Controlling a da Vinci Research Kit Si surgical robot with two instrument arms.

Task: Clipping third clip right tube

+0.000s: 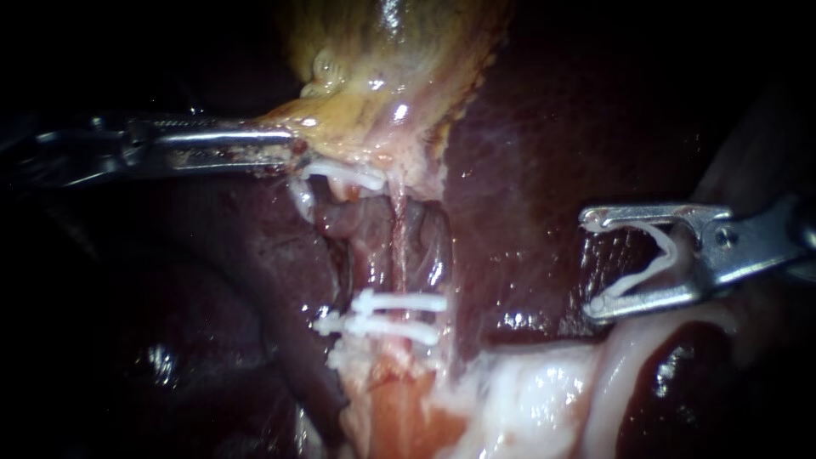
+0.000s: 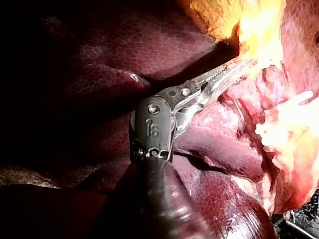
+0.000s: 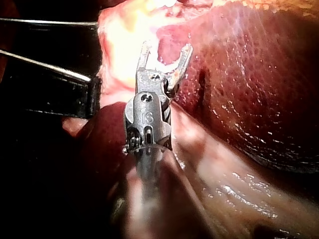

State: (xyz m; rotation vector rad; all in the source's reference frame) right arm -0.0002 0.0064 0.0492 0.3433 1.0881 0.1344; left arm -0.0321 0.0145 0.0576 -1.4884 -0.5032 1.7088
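White clip (image 1: 650, 263) sits loaded betw. both jaws of right instrument (image 1: 592, 262), held wide over the liver (image 1: 544, 153), well apart from tube (image 1: 398, 246). Tube carries two lower clips (image 1: 399, 302); an upper clip (image 1: 344, 174) sits beside it at the gallbladder neck. Left instrument (image 1: 289, 140) jaws clamp gallbladder (image 1: 382, 68) edge.

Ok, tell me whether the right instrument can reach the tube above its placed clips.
Probably yes: the right instrument, loaded clip held open, hangs over bare liver with nothing between it and the tube. The left instrument holds the gallbladder away, leaving that stretch exposed.
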